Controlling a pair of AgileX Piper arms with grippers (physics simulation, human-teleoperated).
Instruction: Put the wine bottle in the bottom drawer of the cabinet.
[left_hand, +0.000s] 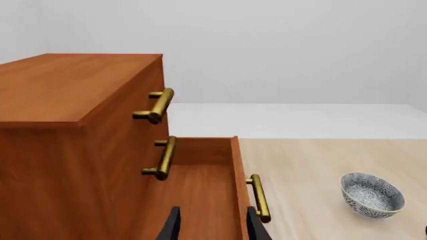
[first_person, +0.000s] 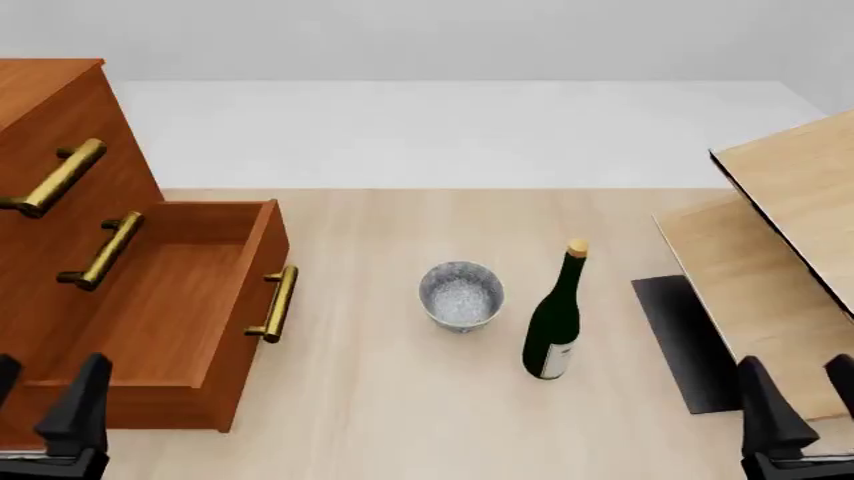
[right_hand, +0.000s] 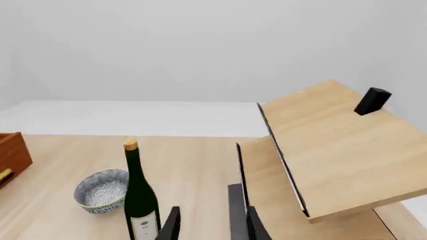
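1. The wine bottle (first_person: 555, 318) stood upright at centre-right of the front view, just beside the bowl (first_person: 462, 294).
2. The bottom drawer (first_person: 174, 310) was pulled out at right of the cabinet (first_person: 54, 120).
3. Both the left gripper (first_person: 47, 410) and the right gripper (first_person: 801, 405) were spread and empty.
4. A high or glancing grasp could likely topple the tall bottle into the bowl.

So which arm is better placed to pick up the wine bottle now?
The right arm, probably. The wine bottle stands upright on the table's right half, nearer the right gripper, whose fingers are open and empty. The left gripper hovers by the open bottom drawer, with the bowl between.
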